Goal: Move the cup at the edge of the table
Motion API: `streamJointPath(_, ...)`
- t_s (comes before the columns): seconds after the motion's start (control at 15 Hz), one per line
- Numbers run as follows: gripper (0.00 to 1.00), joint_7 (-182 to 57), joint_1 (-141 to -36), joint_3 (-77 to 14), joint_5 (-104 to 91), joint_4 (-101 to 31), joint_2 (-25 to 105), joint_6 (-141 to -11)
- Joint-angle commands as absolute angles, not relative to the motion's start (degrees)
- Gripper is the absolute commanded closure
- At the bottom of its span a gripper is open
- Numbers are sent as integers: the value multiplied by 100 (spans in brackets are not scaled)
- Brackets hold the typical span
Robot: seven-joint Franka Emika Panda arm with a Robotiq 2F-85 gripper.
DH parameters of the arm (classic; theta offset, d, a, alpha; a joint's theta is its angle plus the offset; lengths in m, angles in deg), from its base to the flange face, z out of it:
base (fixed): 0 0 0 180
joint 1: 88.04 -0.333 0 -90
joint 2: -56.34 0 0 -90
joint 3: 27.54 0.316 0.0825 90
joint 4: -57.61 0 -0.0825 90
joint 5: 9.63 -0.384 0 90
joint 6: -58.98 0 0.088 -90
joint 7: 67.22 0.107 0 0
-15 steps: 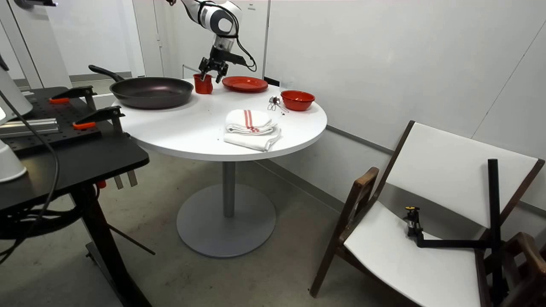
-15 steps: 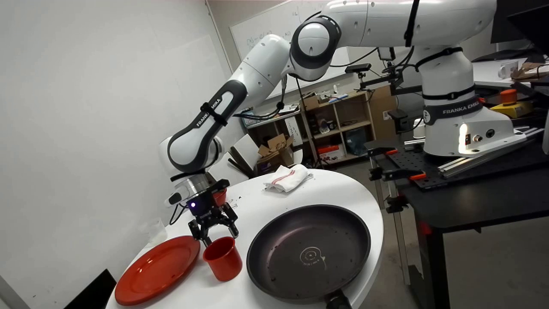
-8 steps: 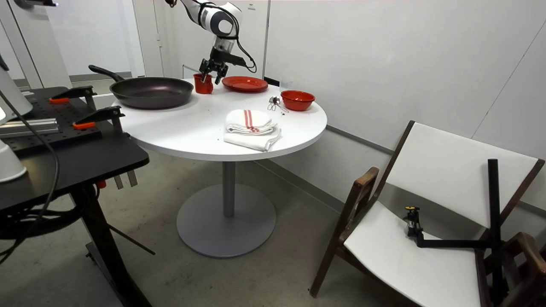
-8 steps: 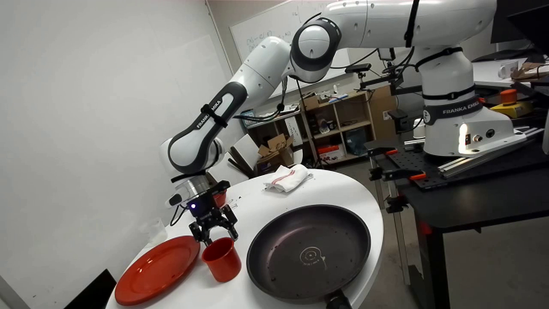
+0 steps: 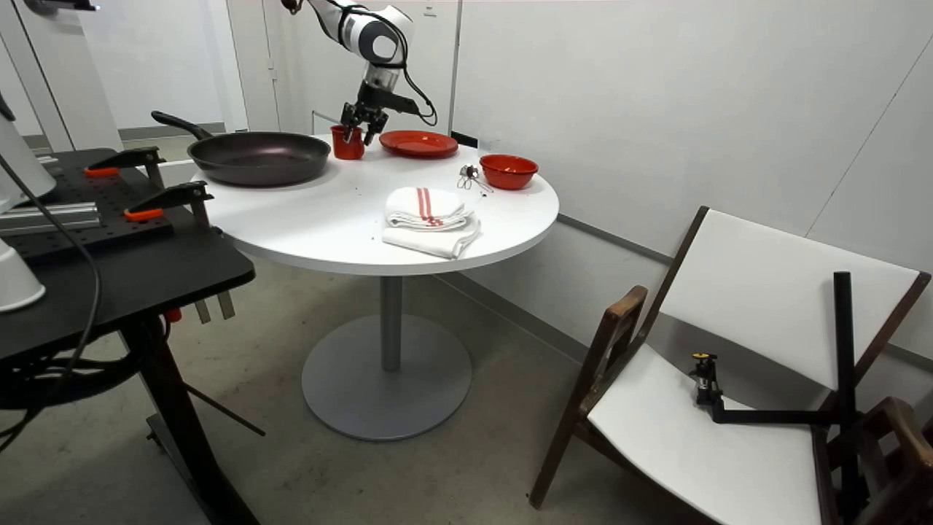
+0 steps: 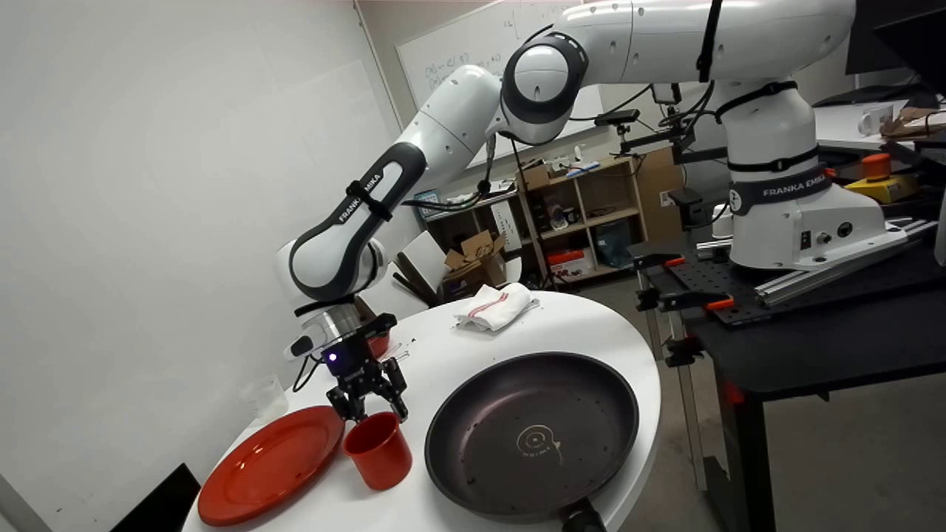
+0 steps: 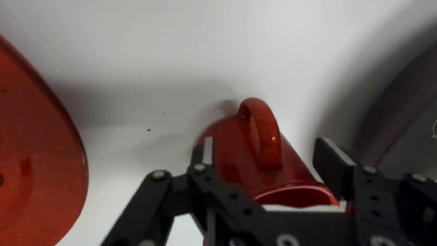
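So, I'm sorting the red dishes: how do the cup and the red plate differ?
The cup is deep and cylindrical, while the red plate is shallow and wider. The cup has a side handle; the red plate shows none. Both are glossy red, on the white table.

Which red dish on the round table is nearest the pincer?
The cup with the side handle: the wrist view shows it between the fingers of the open pincer. The flat plate lies apart beside it; the bowl sits farther off.
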State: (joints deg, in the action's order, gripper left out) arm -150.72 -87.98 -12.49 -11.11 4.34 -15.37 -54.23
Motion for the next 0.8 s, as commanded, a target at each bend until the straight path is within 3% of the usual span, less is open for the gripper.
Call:
streamJointPath(0.0,58,-15184,-8776,-1148,-1181,674,-1669,-5307)
streamJointPath(0.27,90,-15181,-8773,-1121,-1179,676,-1669,-5308)
streamJointPath(0.4,100,-15184,-8769,-1109,-1177,678,-1669,-5307)
streamJointPath(0.73,96,-15185,-8754,-1097,-1184,678,-1666,-5308)
